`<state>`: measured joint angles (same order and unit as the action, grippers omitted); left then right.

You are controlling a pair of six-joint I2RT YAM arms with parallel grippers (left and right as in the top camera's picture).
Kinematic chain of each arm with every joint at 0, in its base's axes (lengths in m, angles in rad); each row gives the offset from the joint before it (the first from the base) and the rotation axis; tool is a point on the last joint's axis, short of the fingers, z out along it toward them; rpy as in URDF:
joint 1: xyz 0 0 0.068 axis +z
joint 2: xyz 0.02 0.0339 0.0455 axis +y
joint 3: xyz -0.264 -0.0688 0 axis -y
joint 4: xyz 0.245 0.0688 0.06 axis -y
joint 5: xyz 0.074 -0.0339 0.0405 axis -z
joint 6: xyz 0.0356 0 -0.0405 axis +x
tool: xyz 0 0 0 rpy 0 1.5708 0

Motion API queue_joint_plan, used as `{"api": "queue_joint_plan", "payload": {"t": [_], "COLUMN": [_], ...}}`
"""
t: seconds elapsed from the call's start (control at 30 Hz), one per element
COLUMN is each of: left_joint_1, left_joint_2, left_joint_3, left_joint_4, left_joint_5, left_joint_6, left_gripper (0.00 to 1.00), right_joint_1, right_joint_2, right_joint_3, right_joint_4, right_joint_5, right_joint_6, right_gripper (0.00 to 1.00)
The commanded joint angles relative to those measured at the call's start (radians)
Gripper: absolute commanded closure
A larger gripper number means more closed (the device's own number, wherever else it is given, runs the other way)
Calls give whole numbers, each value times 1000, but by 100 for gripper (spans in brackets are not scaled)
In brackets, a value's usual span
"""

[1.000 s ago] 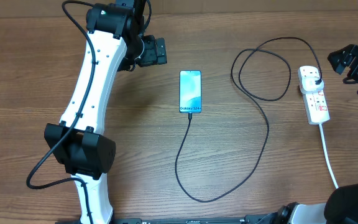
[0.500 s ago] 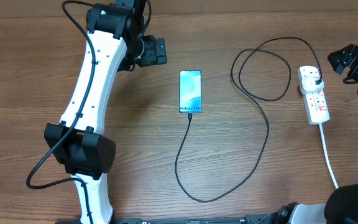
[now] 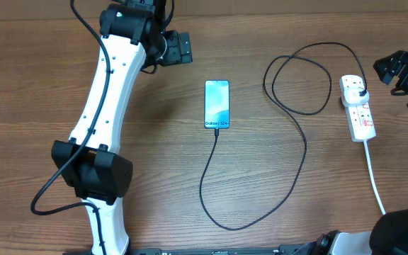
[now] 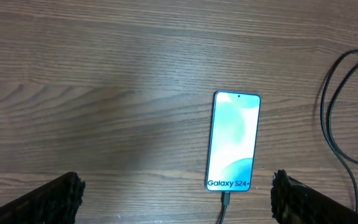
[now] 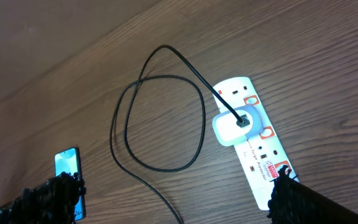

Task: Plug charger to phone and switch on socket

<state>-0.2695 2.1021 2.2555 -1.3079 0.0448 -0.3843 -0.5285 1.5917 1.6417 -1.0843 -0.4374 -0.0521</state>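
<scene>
Charger (image 3: 306, 147) tip in phone (image 3: 217, 104), plug in socket (image 3: 363, 120); left hand (image 3: 186, 47) and right hand (image 3: 395, 75) wide, empty

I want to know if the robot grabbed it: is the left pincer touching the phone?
Apart. In the overhead view, bare table shows between the left pincer and the phone, and the pincer is open and holds nothing.

The phone (image 3: 217, 104) lies flat mid-surface (image 3: 154, 191), the socket (image 3: 358, 106) well apart to its right, and the charger (image 3: 306, 150) runs from the phone's near end, looping between them, to the socket's far end, plugged in there
</scene>
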Motion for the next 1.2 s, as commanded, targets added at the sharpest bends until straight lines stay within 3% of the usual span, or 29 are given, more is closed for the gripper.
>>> {"api": "queue_joint_plan", "payload": {"t": [0.0, 0.57, 1.17], "left_joint_1": [-26, -68, -68], "left_joint_2": [2, -95, -622], "left_joint_3": [5, -52, -981], "left_joint_4": [5, 93, 721], "left_joint_5": [-59, -131, -182], "left_joint_6": [23, 22, 22], "left_gripper": [0, 0, 0], "right_joint_1": [3, 3, 3], "right_joint_2": [2, 2, 2], "right_joint_3": [4, 4, 4], "right_joint_4": [5, 5, 5], "right_joint_5": [3, 3, 3], "right_joint_6": [3, 3, 3], "right_gripper": [0, 0, 0]}}
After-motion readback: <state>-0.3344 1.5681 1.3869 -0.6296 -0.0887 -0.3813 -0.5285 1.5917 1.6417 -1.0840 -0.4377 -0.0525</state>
